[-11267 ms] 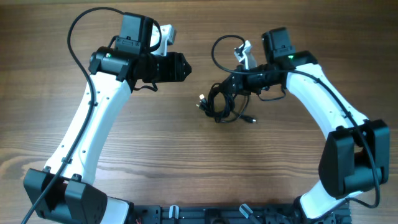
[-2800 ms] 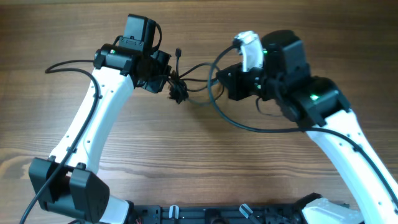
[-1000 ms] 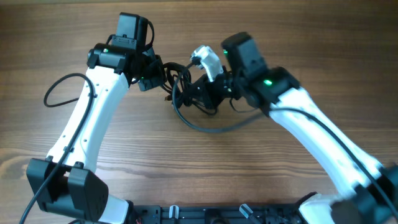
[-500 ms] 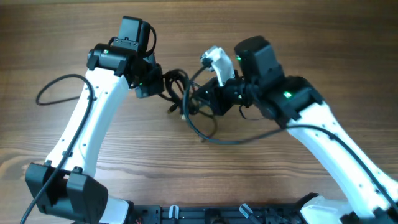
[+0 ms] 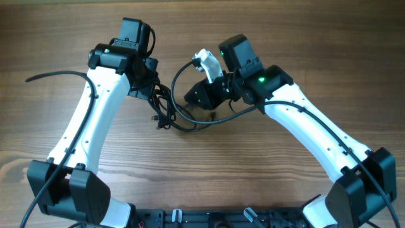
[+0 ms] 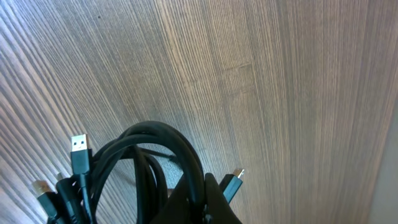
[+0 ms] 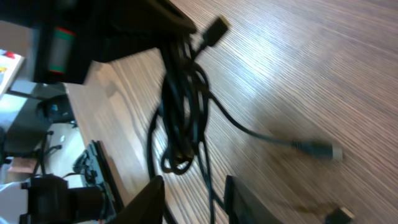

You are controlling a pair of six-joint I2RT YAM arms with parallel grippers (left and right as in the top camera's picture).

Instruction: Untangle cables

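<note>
The cables (image 5: pixel 163 113), once hanging from the right gripper (image 5: pixel 190 98), now hang bunched from the left gripper (image 5: pixel 154 96). The right gripper's jaws, closed a second ago, stand parted.

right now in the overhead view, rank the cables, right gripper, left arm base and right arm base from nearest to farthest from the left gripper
1. cables, held by the left gripper, at its tip
2. right gripper, just beside it, mid table
3. left arm base, near edge, left corner
4. right arm base, near edge, right corner
</note>
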